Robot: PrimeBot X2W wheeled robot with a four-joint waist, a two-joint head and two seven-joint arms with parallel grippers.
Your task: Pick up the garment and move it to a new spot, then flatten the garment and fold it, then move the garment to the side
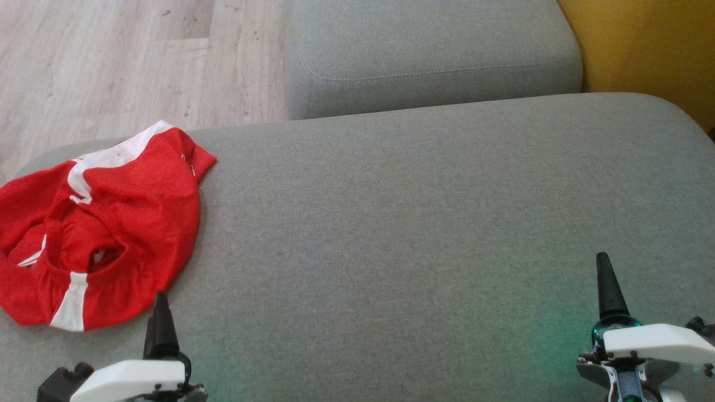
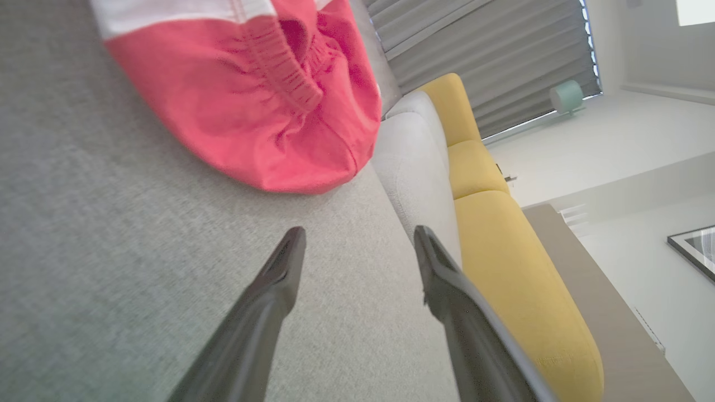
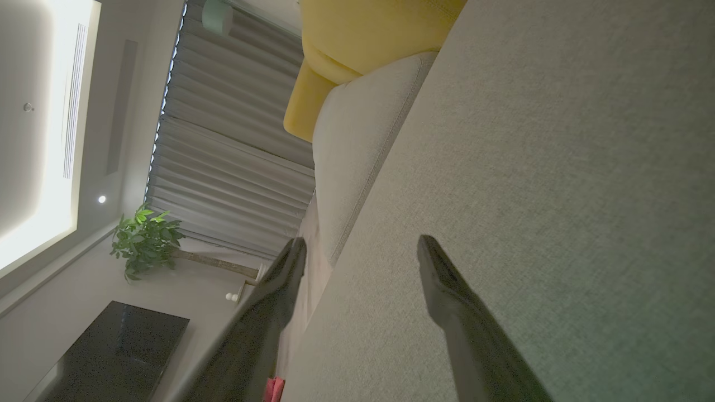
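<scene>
Closest in, left gripper (image 2: 358,231) and right gripper (image 3: 362,240) both parted and empty, low over grey cushion (image 1: 419,223). Just beyond the left one, at the cushion's left edge: crumpled red garment (image 1: 106,223). Looks light and limp; probably best pinched at a raised fold.

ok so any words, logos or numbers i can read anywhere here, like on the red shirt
No text can be read in any view.
red garment: a small pale mark near its far edge, too small and blurred to read.
framed picture, left wrist view: no lettering can be made out.
</scene>
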